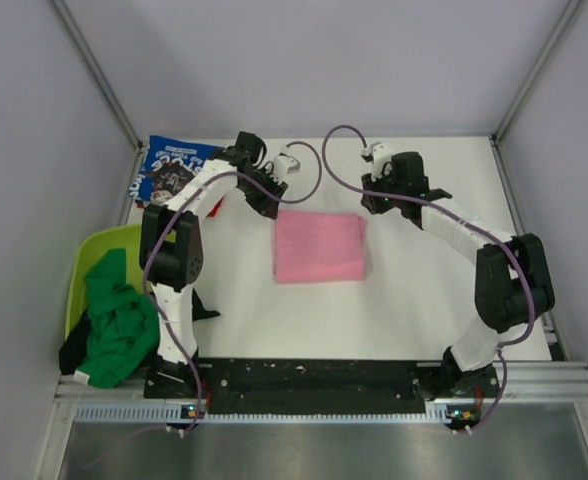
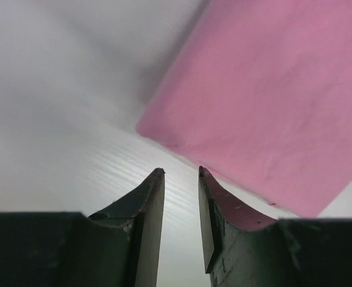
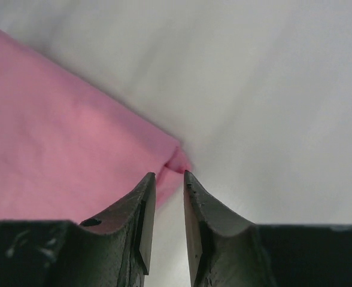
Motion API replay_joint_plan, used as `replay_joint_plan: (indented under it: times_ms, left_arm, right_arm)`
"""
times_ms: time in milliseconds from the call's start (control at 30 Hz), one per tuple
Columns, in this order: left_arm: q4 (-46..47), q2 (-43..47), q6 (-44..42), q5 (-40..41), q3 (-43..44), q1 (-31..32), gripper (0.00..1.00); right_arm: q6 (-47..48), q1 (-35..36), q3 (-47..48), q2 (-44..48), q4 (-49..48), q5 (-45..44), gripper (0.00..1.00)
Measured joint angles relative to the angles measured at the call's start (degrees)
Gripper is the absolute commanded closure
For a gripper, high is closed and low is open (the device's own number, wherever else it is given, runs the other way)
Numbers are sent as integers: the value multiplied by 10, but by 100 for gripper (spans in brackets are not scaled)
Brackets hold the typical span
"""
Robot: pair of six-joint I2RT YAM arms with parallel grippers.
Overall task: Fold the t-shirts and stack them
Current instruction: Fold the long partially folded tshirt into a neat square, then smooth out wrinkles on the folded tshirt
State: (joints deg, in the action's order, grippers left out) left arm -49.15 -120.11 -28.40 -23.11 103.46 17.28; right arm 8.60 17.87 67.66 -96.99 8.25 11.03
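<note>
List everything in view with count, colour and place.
pink tee: 1, pink, folded, table centre
blue tee: 1, blue with white print, far left corner
green tee: 1, green, heaped in the tub
black tee: 1 seen, black, peeking from under the green tee
tub: 1, lime, table's left edge
table: 1, white, under everything
left gripper: 1, black, open, by the pink tee's far left corner
right gripper: 1, black, open, by its far right corner
</note>
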Motion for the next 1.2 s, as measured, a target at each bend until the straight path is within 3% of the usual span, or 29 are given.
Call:
replay_joint_plan:
  times_ms: [200,433,533,800,900,1067,1200]
  left_arm:
    - [14,2,18,-56,-21,18,66]
    - [20,-104,56,-35,68,16,66]
    - [3,-156,70,-33,122,11,66]
    - [-5,-155,78,-16,148,10,64]
    - [0,-113,80,-15,108,12,64]
    - [43,59,84,-33,-70,24,63]
    - [59,157,84,-71,-184,59,67]
  right_arm:
    - [-77,35,-19,-12,-48,57,80]
    - [-178,32,48,-168,-21,36,82]
    - [-209,22,60,-170,-16,27,81]
    - [-201,23,47,-109,37,-4,78]
    - [-179,49,5,-14,48,-31,78]
    - [-190,119,-100,126,1,0,87]
    - [-227,122,-180,122,-20,26,88]
